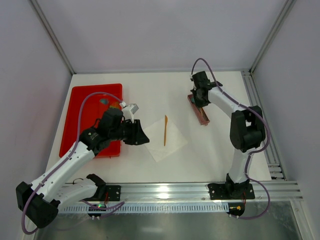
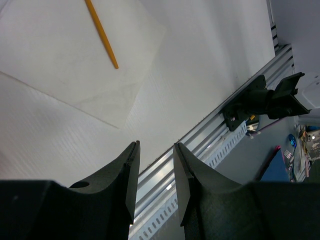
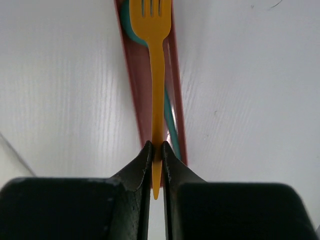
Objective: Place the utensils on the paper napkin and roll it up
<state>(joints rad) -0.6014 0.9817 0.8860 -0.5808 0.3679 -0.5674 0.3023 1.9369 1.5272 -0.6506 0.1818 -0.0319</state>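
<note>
White table: right tool pinches fork (tines pointing away)

Top cam's bright n even, light from above, only faint soft shadows on the desk, bit of glare on the metal rail. Wrist cams: desk soft light grey, left pincer n right pincer v dark w/ soft edges, fork sharp tho.
</note>
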